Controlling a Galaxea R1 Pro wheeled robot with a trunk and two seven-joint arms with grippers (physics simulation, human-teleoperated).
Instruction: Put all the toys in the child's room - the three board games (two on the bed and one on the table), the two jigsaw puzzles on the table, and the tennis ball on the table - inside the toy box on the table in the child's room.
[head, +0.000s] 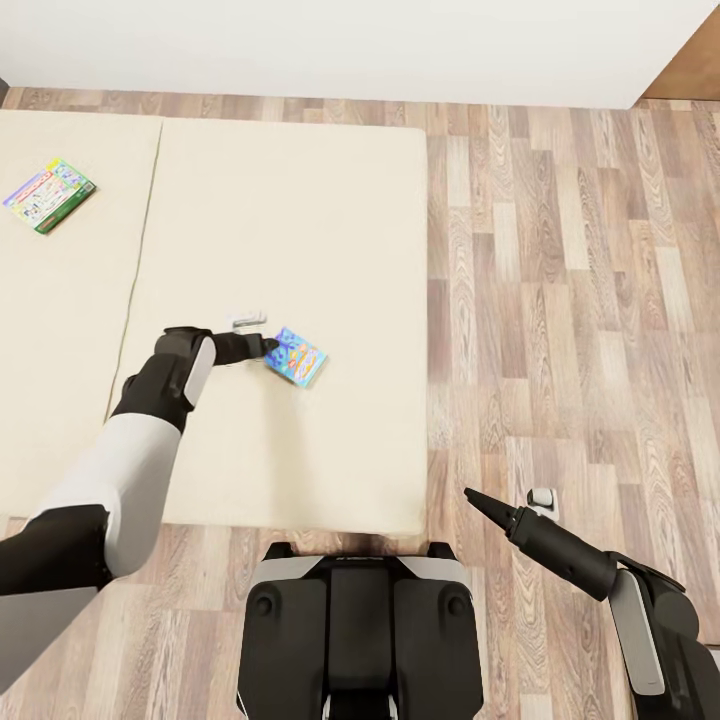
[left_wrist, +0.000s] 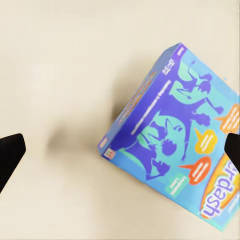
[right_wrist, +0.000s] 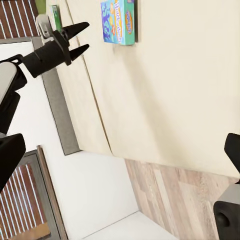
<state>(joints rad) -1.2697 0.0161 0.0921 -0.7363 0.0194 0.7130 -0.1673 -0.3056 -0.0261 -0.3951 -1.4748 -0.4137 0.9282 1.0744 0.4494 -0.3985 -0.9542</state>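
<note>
Left gripper (head: 268, 346) is hovering with jaws spread, not gripping, at the near edge of the small flat blue printed board game box (head: 297, 357) lying on the plain beige mattress of the bed (head: 330, 220). I am judging nothing collected yet here: the colourful pale game box (head: 48, 194) is lying well beyond, untouched. Right gripper (head: 472, 496) is hanging idle; its jaws are open and empty.

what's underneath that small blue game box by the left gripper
The blue game box lies flat on the beige mattress, beside the open left gripper. Its footprint hides whatever is directly beneath it.
</note>
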